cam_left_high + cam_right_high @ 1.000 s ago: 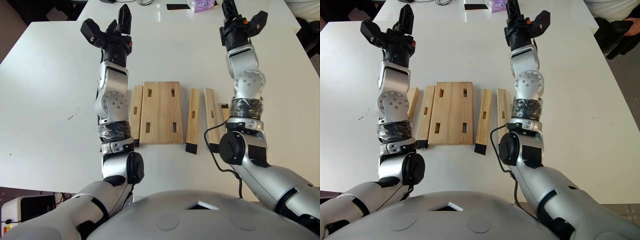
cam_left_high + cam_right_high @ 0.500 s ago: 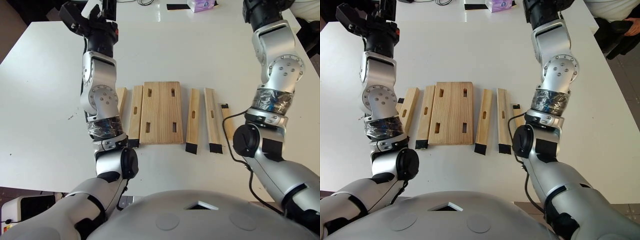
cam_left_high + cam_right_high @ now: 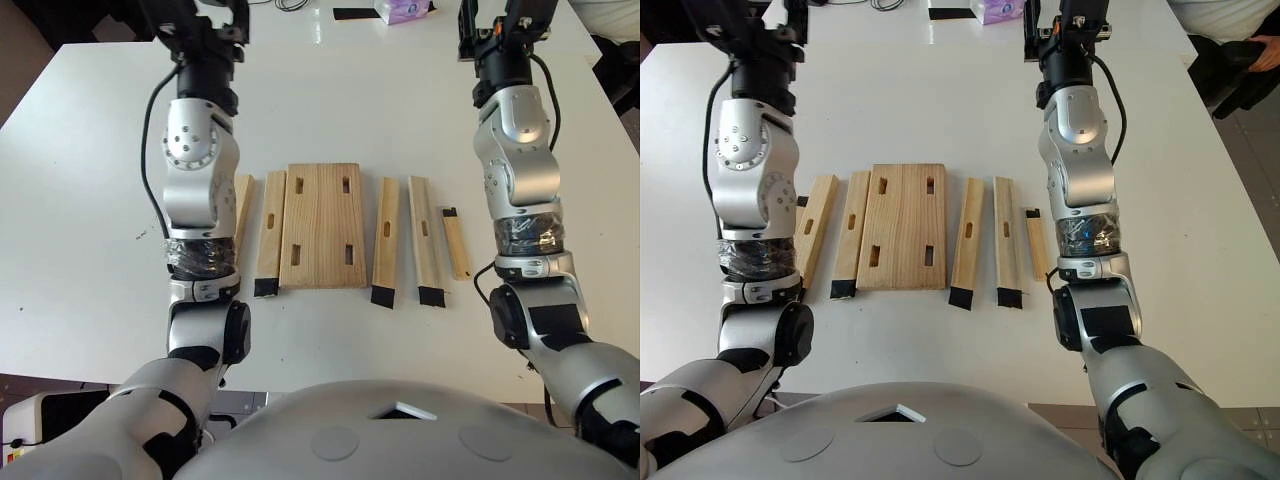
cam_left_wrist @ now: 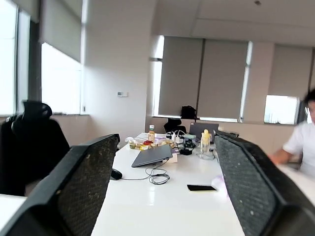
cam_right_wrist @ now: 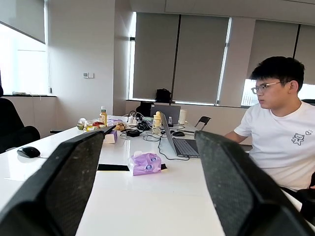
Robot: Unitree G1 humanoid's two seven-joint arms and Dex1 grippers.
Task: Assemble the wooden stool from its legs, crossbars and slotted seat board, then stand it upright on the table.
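Observation:
The slotted seat board [image 3: 322, 225] lies flat in the middle of the white table [image 3: 90, 160]. Two wooden legs [image 3: 270, 235] lie to its left, one partly behind my left forearm. Right of it lie two more legs [image 3: 386, 240] with black end caps and a short crossbar [image 3: 456, 243]. Both arms are stretched forward over the far side of the table, well beyond the pieces. My left gripper [image 4: 162, 196] is open and holds nothing, its dark fingers [image 4: 74, 191] far apart. My right gripper [image 5: 147, 196] is open and holds nothing as well, above the far right [image 3: 500, 12].
A purple tissue pack [image 3: 405, 10] and a flat black strip [image 3: 350, 14] lie at the table's far edge. A laptop [image 5: 182, 142], cables and bottles sit on a table farther back. Bare tabletop stretches to both sides of the wooden parts.
Both arms rose a little, and the wrists turned, so the grippers now point at the room. The right forearm has cleared the short crossbar. The wooden parts stayed put.

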